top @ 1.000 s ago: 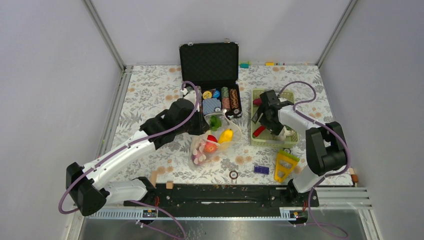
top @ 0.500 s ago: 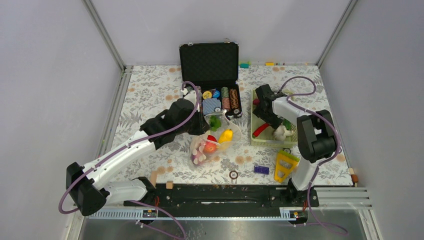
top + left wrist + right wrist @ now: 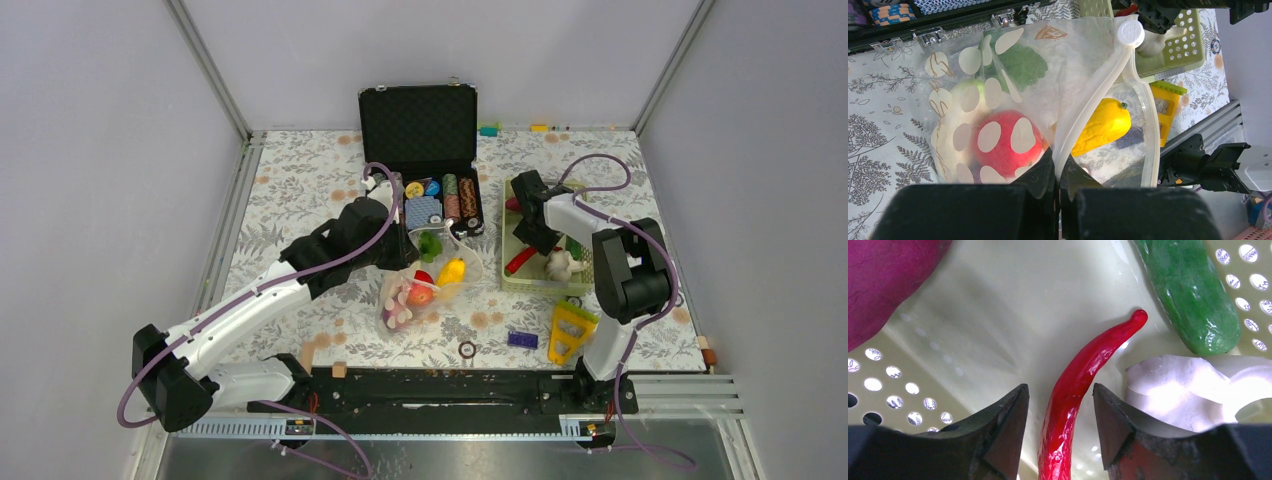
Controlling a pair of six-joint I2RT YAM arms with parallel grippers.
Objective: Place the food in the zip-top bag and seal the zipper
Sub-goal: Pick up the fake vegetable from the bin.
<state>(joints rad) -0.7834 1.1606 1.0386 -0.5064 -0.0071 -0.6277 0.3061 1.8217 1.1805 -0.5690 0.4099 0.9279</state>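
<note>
- Two arms show from above. The left arm (image 3: 250,300) stretches diagonally from the lower left of the frame to the centre. Its left tool (image 3: 403,258) is raised at the zip-top bag (image 3: 432,283) on the flowered table (image 3: 300,180).
- At the right of the frame, the right arm (image 3: 630,280) folds sharply. Its right tool (image 3: 527,232) tips down into the pale green basket (image 3: 592,280).
- Left wrist view: the black fingers (image 3: 1018,200) meet at bottom centre, pinched on the bag's soft clear film beside the zipper (image 3: 1098,95). The zipper is a pale strip whose two sides part toward the bottom.
- Through the dotted film show a round red piece (image 3: 1003,145), a smooth yellow piece (image 3: 1100,127) and a green leafy piece (image 3: 1020,65).
- Right wrist view: the wedge-shaped jaws stand apart, straddling the glossy, curved red chili (image 3: 1083,375) on the basket's smooth floor, not clamped on it.
- A purple piece (image 3: 888,275) lies upper left, a bumpy green piece (image 3: 1193,295) upper right and a white piece (image 3: 1178,385) lower right.
</note>
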